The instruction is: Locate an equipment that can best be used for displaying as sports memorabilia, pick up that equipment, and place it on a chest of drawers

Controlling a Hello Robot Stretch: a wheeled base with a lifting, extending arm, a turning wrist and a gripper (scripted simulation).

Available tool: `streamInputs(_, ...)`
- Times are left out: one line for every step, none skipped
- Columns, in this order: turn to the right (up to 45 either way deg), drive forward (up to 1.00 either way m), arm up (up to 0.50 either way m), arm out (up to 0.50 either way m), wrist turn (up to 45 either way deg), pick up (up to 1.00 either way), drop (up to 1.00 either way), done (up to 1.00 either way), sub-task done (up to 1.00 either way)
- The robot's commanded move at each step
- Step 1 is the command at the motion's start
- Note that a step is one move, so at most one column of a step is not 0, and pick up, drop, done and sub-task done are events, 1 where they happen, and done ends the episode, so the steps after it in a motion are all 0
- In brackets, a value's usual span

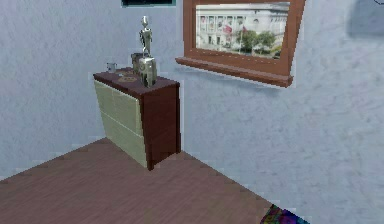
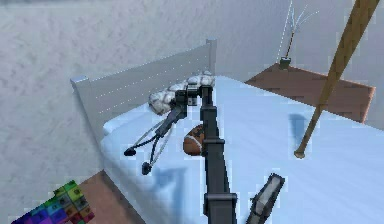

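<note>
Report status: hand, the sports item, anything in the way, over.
Hand out over the bed, load cannot be told. Long wooden bat leans, tip on bed, apart from hand. Brown rounded thing by the arm.

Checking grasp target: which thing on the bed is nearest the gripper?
The brown rounded thing beside the arm bar, just right of the gripper. The long wooden bat stands farther right; the dark flat item lies near the bottom edge.

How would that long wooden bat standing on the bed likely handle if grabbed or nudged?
The bat looks stiff, wooden, probably hefty. It stands tilted, thin end on the bed, so a nudge would likely topple it. Round, it may roll.
</note>
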Motion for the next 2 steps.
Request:
streamInputs(0.0,0.0,0.0,0.0,45.0,0.0,0.0,0.0,0.0)
streamInputs(0.0,0.0,0.0,0.0,45.0,0.0,0.0,0.0,0.0)
